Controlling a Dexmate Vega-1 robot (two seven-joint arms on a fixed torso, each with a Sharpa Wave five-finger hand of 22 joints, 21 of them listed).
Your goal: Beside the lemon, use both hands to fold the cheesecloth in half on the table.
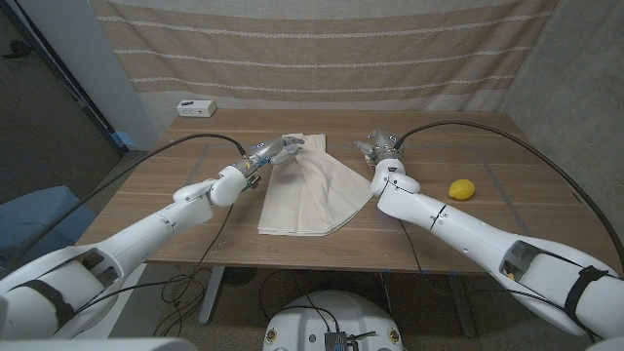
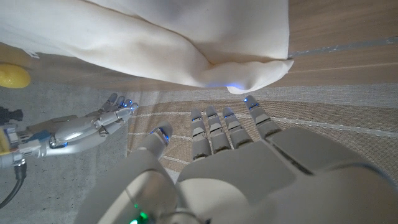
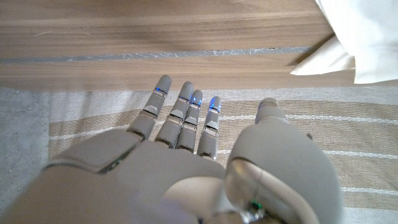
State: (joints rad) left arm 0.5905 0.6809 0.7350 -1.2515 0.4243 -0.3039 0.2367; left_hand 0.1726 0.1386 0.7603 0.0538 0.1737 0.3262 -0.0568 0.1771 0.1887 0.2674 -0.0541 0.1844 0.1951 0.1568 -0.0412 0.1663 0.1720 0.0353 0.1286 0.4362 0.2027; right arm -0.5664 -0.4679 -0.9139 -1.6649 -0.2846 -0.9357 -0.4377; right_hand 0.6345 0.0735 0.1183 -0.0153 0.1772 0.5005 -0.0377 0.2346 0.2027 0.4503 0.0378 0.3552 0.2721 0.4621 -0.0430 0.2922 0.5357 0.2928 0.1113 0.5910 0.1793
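Observation:
The cream cheesecloth (image 1: 304,190) lies doubled over on the wooden table (image 1: 195,210), its far end bunched near my left hand. That left hand (image 1: 278,151) hovers at the cloth's far left corner with its fingers stretched out and nothing in them; in the left wrist view its fingertips (image 2: 214,121) stop just short of the cheesecloth (image 2: 155,37). My right hand (image 1: 380,148) stands off the cloth's far right edge, fingers straight and apart, holding nothing. The right wrist view shows this hand (image 3: 186,162) with a cloth corner (image 3: 354,43) off to one side. The yellow lemon (image 1: 462,189) sits right of the cloth.
A small white box (image 1: 195,106) stands at the table's back left corner. A striped curtain (image 1: 322,44) hangs behind the table. Black cables (image 1: 487,132) arc over the right side. Bare wood lies between the cloth and the lemon.

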